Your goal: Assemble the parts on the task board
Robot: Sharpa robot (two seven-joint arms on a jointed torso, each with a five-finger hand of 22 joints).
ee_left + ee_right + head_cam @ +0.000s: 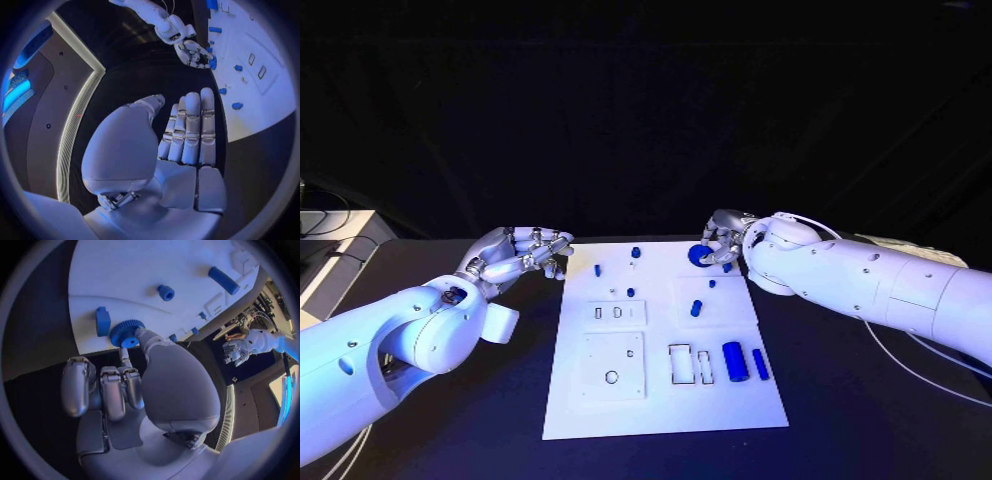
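Note:
The white task board (661,400) lies in the middle of the table with several small blue parts on it. My right hand (721,243) is over its far right corner and is closing thumb and a finger around a blue gear. In the right wrist view the gear (127,333) sits at the board's edge, next to a blue block (103,321) and a small blue cylinder (165,292). My left hand (524,252) hovers just off the far left corner. Its fingers (190,130) are stretched out and hold nothing.
Nearer me on the board lie a thick blue cylinder (733,360) and a blue bar (760,364) beside rectangular slots (681,364). A plate with a round hole (612,377) sits left of them. Small blue pegs (599,269) stand near the far end.

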